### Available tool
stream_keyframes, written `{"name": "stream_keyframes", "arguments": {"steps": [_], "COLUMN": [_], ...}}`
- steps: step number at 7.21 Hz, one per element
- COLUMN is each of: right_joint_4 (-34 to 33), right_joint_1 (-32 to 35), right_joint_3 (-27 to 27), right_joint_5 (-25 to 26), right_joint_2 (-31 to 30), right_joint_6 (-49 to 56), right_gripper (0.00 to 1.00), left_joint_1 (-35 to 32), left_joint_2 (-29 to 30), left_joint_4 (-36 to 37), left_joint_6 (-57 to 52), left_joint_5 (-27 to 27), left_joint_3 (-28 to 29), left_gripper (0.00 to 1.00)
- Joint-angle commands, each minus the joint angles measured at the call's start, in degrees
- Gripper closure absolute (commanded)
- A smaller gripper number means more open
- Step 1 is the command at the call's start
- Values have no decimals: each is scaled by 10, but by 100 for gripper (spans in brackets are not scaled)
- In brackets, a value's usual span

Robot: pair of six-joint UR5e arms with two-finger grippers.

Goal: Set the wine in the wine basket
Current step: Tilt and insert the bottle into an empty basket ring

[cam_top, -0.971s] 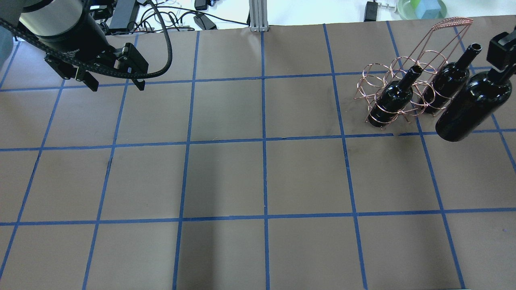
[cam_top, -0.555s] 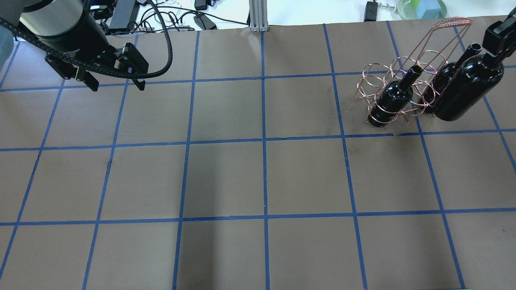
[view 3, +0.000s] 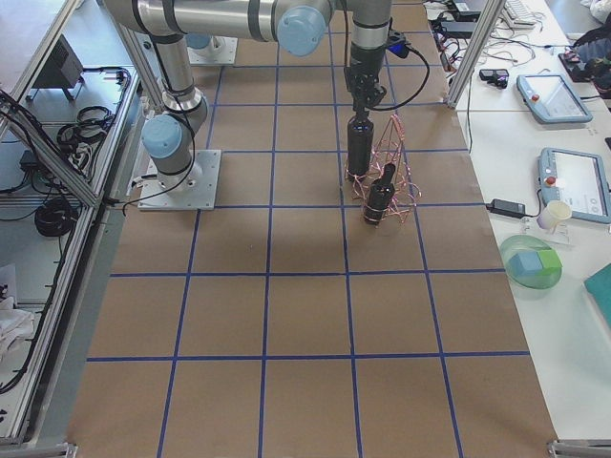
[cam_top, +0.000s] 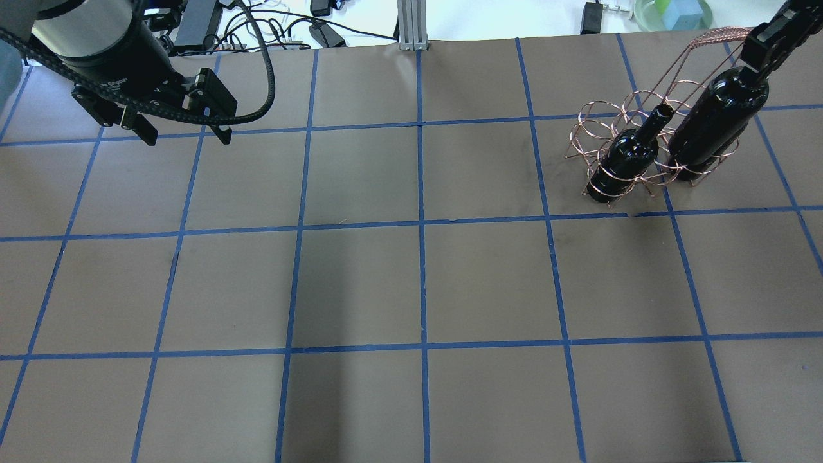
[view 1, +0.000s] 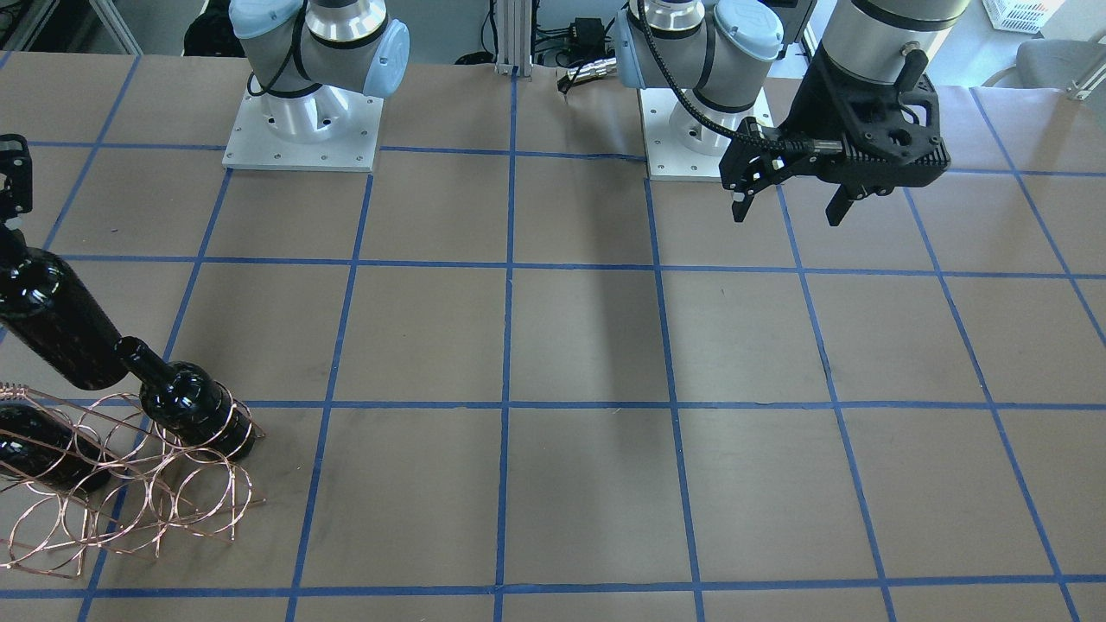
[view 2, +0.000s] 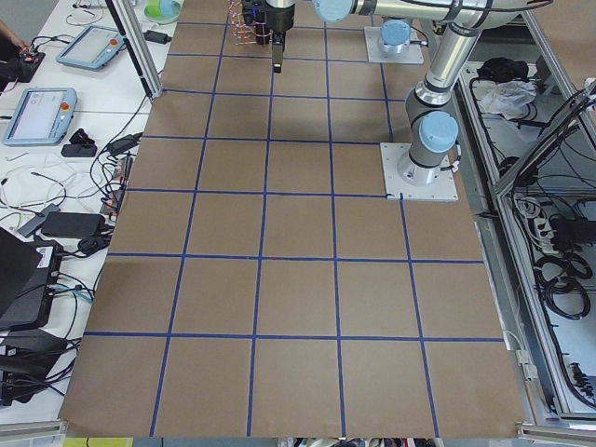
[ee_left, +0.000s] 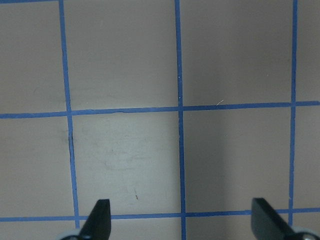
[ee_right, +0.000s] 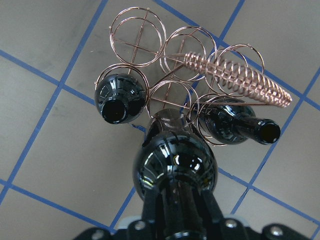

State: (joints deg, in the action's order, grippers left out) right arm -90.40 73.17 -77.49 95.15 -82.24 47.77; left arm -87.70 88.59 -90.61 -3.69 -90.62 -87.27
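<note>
Over the far left of the desk (cam_top: 418, 283), the left gripper (cam_top: 186, 138) is hanging above bare brown paper and blue tape lines, its fingers (ee_left: 100, 220) standing wide apart with nothing between them. Moving right, the wine basket (cam_top: 591, 122) is sitting near the far right corner. One dark bottle (cam_top: 627, 161) is standing in a near loop, neck tilting up and open. Just to the right, the wine (cam_top: 717, 122) is hanging upright over the rack's loops, and from behind the robot it is covering a second racked bottle (ee_right: 235, 127), which the right wrist camera is showing, leaning under the coiled handle. I cannot tell whether the wine's base is inside a ring, because its own shoulder is hiding it. At the frame's edge the right gripper (cam_top: 752, 64) is being cut off, its fingers clamping the wine's neck.
</note>
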Motion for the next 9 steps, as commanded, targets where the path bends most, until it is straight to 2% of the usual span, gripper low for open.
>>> {"name": "stream_keyframes", "arguments": {"steps": [1,5,9], "right_joint_4": [-8,-28,-12], "right_joint_1": [0,3,6], "right_joint_3": [12,11,10], "right_joint_5": [-1,-15,-8], "right_joint_2": [25,49,59], "right_joint_6": [17,19,22], "right_gripper": [100,100,100], "left_joint_1": [1,-1,0], "left_joint_2": [0,0,0], "left_joint_4": [0,0,1], "left_joint_6": [0,2,3], "left_joint_5": [0,0,1], "left_joint_3": [0,-1,-8], "left_gripper": [0,0,0]}}
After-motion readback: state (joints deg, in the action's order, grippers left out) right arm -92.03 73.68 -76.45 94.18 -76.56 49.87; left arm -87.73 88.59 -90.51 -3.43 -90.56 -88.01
